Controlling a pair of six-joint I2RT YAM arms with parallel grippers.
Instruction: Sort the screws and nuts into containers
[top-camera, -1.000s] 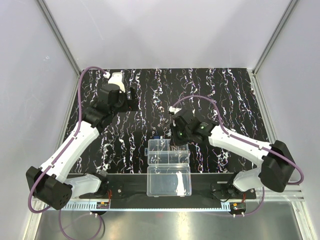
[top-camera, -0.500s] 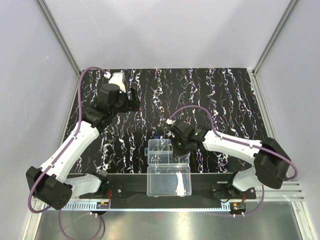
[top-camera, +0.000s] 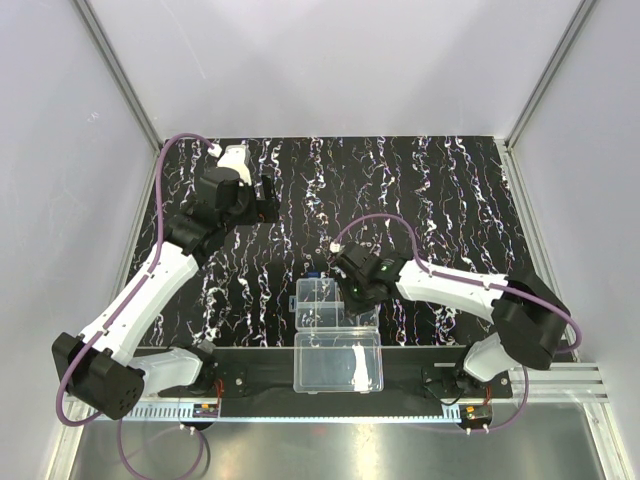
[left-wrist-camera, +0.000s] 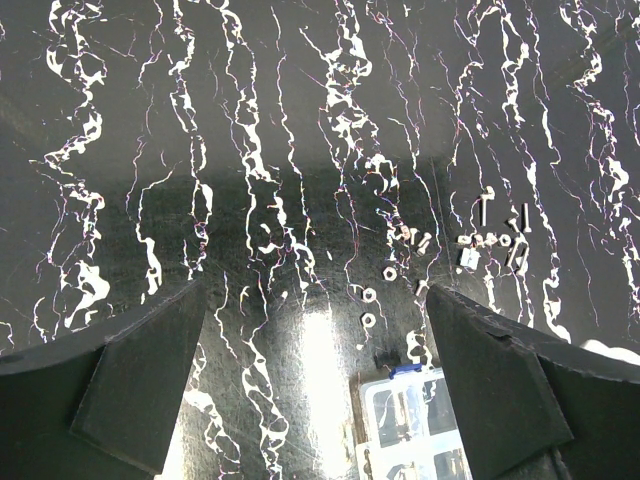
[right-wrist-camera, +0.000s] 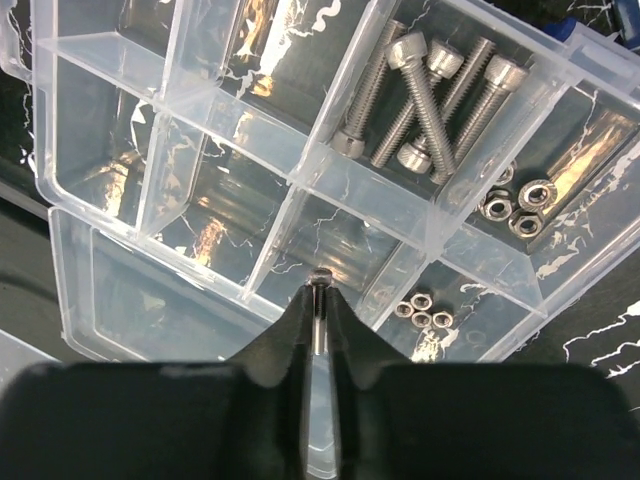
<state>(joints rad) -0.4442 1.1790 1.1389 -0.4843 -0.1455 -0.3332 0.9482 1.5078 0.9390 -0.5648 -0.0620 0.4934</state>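
Note:
My right gripper (right-wrist-camera: 320, 292) is shut on a small slim screw (right-wrist-camera: 320, 318), head up, held over a middle compartment of the clear organizer box (right-wrist-camera: 300, 182). One compartment holds several long screws (right-wrist-camera: 420, 100). Two others hold larger nuts (right-wrist-camera: 515, 205) and small nuts (right-wrist-camera: 425, 312). In the top view the right gripper (top-camera: 347, 297) is over the box (top-camera: 312, 318). My left gripper (top-camera: 263, 199) is open and empty, high over the far left of the mat. Below it loose screws (left-wrist-camera: 487, 210) and nuts (left-wrist-camera: 368, 295) lie on the mat beyond the box (left-wrist-camera: 420, 425).
The undivided clear lid half (top-camera: 338, 362) lies open at the near edge, against the black base rail. A small blue piece (left-wrist-camera: 405, 369) sits at the box's far edge. The black mat (top-camera: 450, 190) has white streaks. Grey walls close in the sides.
My right gripper has moved nearer and a little left, from over the box's far compartments to over its nearer ones, with the screw in it. The left arm has not moved.

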